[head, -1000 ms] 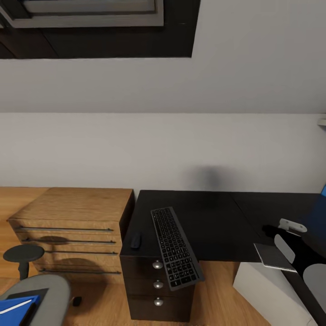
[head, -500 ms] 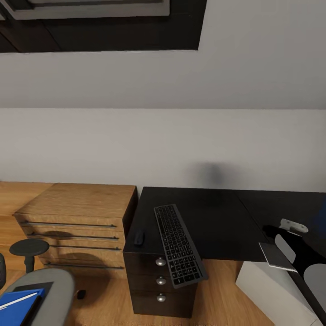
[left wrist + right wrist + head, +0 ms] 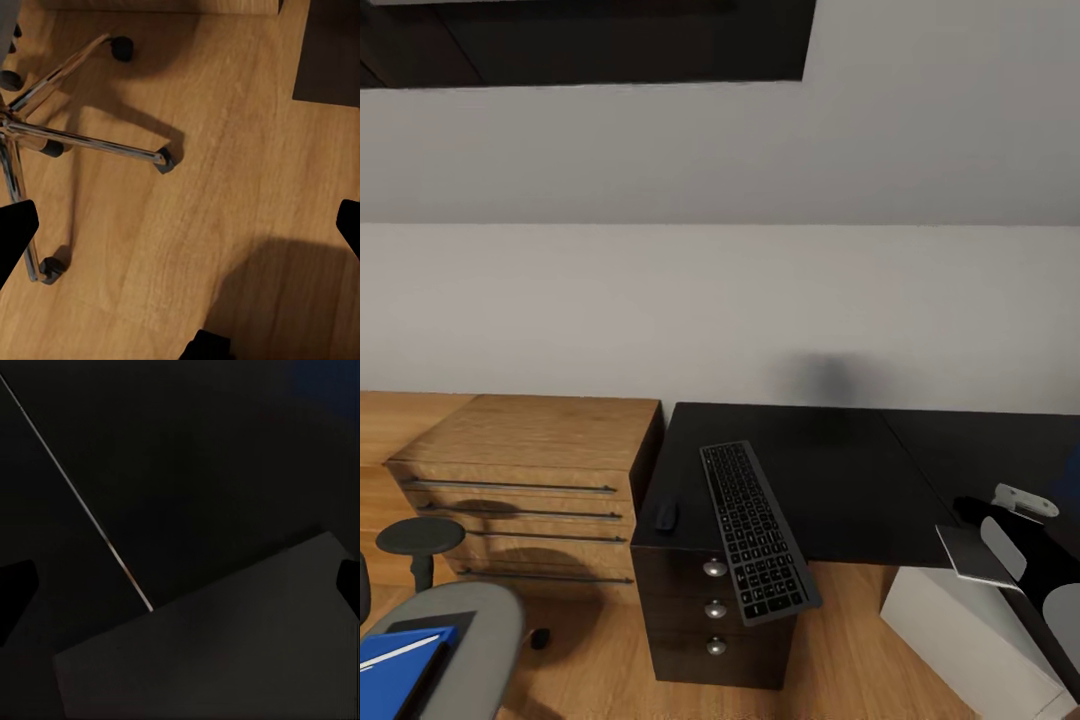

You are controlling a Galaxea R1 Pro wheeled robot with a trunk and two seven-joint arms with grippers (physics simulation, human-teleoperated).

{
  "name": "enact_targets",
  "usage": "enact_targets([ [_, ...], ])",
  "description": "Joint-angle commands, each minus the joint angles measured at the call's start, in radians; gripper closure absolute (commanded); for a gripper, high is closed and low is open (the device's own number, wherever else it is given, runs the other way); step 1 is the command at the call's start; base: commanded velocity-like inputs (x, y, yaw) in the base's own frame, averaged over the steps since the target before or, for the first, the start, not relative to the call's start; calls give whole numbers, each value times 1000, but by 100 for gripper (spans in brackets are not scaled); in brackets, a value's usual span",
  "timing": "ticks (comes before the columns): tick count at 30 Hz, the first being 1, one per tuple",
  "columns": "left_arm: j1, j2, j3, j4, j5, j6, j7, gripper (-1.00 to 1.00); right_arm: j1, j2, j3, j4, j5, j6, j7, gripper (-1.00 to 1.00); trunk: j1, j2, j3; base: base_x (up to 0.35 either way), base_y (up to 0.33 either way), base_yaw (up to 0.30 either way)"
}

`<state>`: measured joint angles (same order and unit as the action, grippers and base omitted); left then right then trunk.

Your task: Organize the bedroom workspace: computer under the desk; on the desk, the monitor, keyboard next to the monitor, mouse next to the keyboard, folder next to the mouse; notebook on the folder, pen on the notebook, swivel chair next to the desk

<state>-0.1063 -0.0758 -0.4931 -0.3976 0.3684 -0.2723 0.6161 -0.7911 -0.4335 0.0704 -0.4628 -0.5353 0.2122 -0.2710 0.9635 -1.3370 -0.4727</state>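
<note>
Black desk (image 3: pixel 840 470) carrying the keyboard (image 3: pixel 755 529) overhanging its front edge, mouse (image 3: pixel 665 516) just left of it, blue folder (image 3: pixel 395 672) on the swivel chair (image 3: pixel 470 625) well left, both grippers spread wide, holding nothing.

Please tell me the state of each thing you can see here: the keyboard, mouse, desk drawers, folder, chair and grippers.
keyboard: on the desk, near end overhanging the front edge
mouse: on the desk, beside the keyboard
desk drawers: closed
folder: lying on the swivel chair
left gripper: open, above the floor
right gripper: open, over the desk
</note>
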Motion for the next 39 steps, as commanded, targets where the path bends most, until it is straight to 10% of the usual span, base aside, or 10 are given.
enact_targets([
  [1,-1,1,-8,0,11,-6,5,-100,0,-1,7,-2,-7,5,-7,-100,0,-1,-3,0,0,-88],
  [39,-1,5,-10,3,8,-12,4,-100,0,-1,6,-2,-8,3,-5,-100,0,-1,-18,54,-63,-27],
])
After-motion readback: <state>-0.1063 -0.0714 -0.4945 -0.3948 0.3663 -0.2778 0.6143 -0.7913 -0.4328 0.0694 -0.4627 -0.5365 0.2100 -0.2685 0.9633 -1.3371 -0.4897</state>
